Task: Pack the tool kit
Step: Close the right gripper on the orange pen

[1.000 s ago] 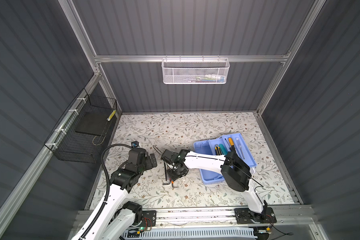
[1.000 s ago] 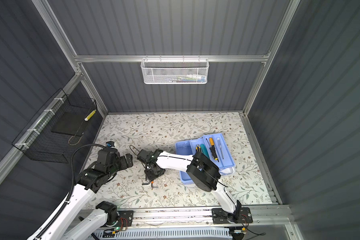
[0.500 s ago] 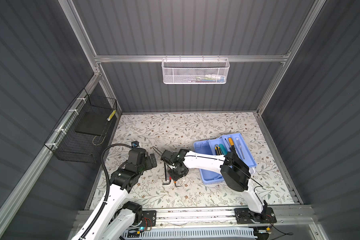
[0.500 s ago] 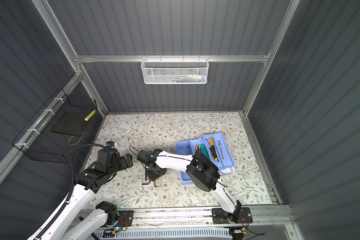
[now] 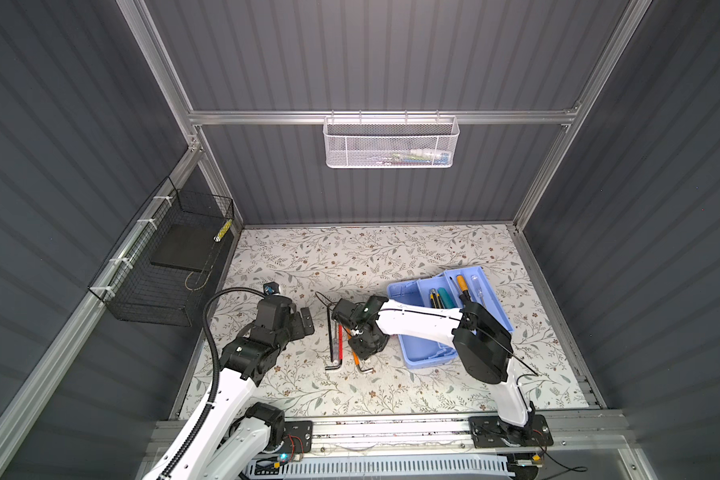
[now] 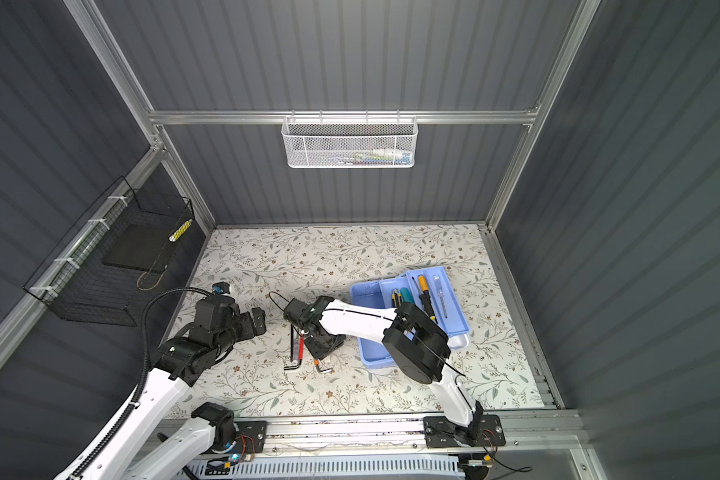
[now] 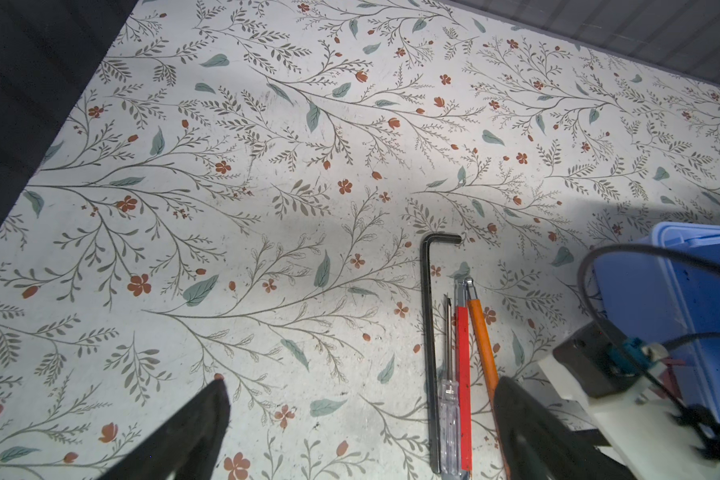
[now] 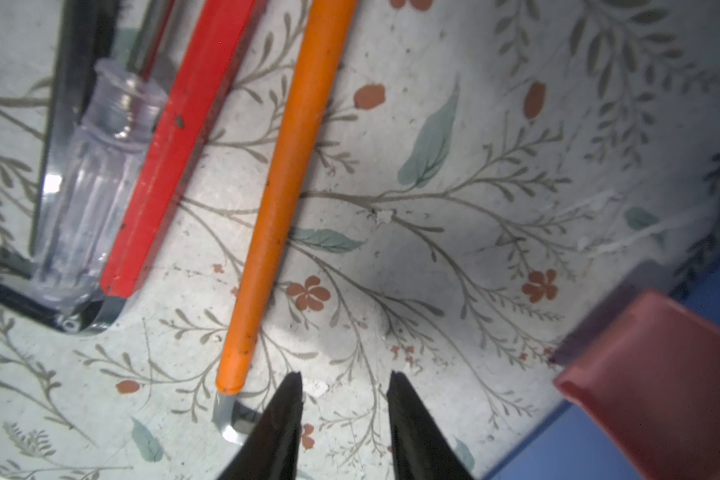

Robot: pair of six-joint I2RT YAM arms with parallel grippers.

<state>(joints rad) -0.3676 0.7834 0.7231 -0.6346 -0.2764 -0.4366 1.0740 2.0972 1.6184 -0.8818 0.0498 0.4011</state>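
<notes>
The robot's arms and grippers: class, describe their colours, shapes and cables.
Both the left arm and right arm have smooth white links joined by bulky black joint housings. A ribbed black hose loops along the left arm; a thin black cable trails off the right. The left gripper and right gripper are black, with fingers tapering to points.

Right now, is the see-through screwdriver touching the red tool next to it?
Touching. In the right wrist view the clear screwdriver lies with its handle pressed against the side of the red tool, and no gap shows between them.
</notes>
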